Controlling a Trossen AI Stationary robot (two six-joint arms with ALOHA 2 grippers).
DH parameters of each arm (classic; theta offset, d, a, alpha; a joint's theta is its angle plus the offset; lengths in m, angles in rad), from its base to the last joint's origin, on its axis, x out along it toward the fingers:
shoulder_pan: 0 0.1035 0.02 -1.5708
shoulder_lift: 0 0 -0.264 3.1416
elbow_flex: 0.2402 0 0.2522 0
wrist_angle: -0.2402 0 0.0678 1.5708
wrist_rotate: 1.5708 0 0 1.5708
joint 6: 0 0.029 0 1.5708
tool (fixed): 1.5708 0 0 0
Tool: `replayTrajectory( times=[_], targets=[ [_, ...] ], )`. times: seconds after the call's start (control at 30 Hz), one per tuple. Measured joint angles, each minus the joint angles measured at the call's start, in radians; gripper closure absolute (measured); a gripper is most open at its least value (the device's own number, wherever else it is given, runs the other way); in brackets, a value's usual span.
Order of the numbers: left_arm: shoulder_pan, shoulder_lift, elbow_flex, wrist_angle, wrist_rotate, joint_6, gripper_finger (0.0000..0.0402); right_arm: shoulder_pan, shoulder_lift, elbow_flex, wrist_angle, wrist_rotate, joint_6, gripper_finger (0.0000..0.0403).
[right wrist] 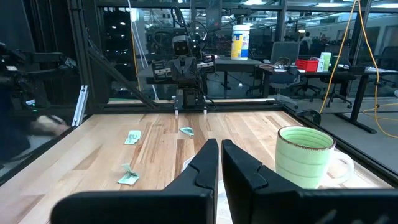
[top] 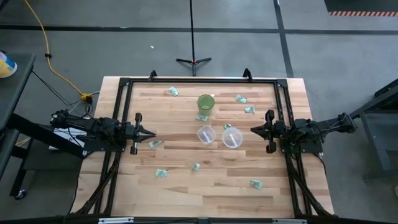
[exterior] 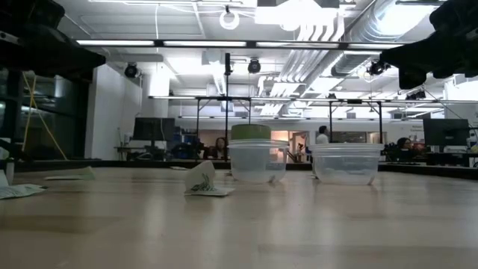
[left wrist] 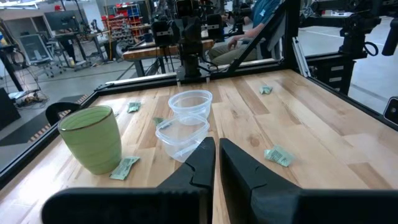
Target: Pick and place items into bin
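Tool tips on both arms are pinched nearly together with nothing between them: the left tool [top: 151, 132] hangs at the left edge of the pale wooden bench [top: 205, 193], the right tool [top: 254, 129] at the right edge, each pointing toward the middle. Small pale green-and-white packets lie scattered over the boards, well apart from one another: one [top: 155, 144] just beside the left tool's tips, one [top: 162, 173] nearer the front left, one [top: 196, 167] at front centre, one [top: 255, 183] at front right, one [top: 173, 91] at the back left, and two [top: 241, 99] [top: 249, 110] at the back right. Another packet [left wrist: 124, 168] rests touching the foot of a green ceramic cup [top: 206, 103] that stands upright behind the centre. Two clear plastic tubs sit side by side mid-bench, a squarish one [top: 206, 134] and a round one [top: 232, 137]; both look hollow from the left wrist view.
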Motion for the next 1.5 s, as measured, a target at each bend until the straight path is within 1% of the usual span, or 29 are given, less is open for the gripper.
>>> replayTrajectory(
  times=[1.1,1.23,1.33,1.5],
  targets=[
    [0.0,0.0,0.0,0.001,0.0,0.0,0.0341,0.0,0.0,0.0,0.0,0.0,0.0,0.0391],
    [0.0,0.0,0.0,0.044,0.0,0.0,0.0341,0.0,0.0,-0.004,0.035,0.012,-0.004,0.0391],
    [0.0,0.0,0.001,0.041,0.0,0.0,0.0341,0.0,0.0,-0.004,0.074,0.012,0.003,0.0391],
    [0.0,0.0,0.001,0.04,0.0,0.0,0.0341,0.0,0.0,-0.003,0.076,0.012,0.002,0.0391]
  ],
)
